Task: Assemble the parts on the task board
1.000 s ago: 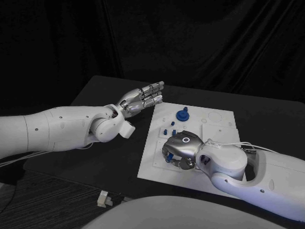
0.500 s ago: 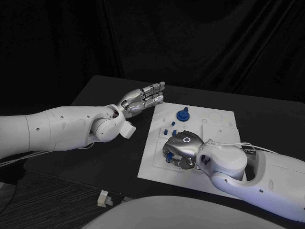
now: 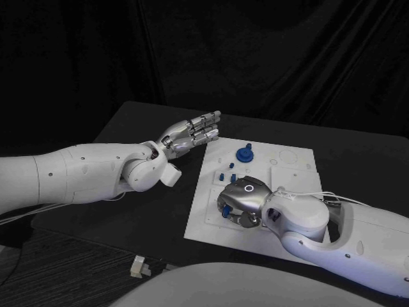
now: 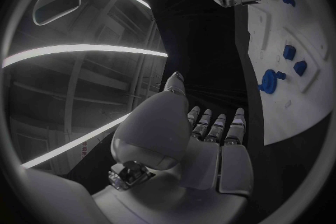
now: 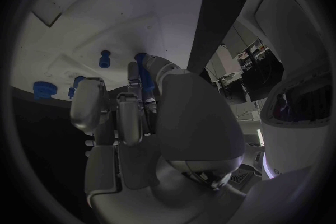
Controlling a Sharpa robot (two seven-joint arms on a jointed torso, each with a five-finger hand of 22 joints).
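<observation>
White board (image 3: pixel 292 167) sits mid-table (image 3: pixel 140 214), long side running away from you. Your right robot hand (image 3: pixel 242 203) is raised over the board's near-left part, back of the hand up, fingers curled over a blue part (image 5: pixel 143 77) — the right wrist view shows the part pinched between thumb and fingers, so count it as held. Other blue parts on the board: a round one with a peg (image 3: pixel 245 153) near the far-left corner, and a few small pegs (image 3: pixel 229 173) standing between it and the right robot hand. Left wrist view shows the same pieces from the side (image 4: pixel 269 78).

Your left robot hand (image 3: pixel 192 133) hangs over the table just off the board's far-left corner — fingers straight and side by side, nothing in it, not touching the board.
</observation>
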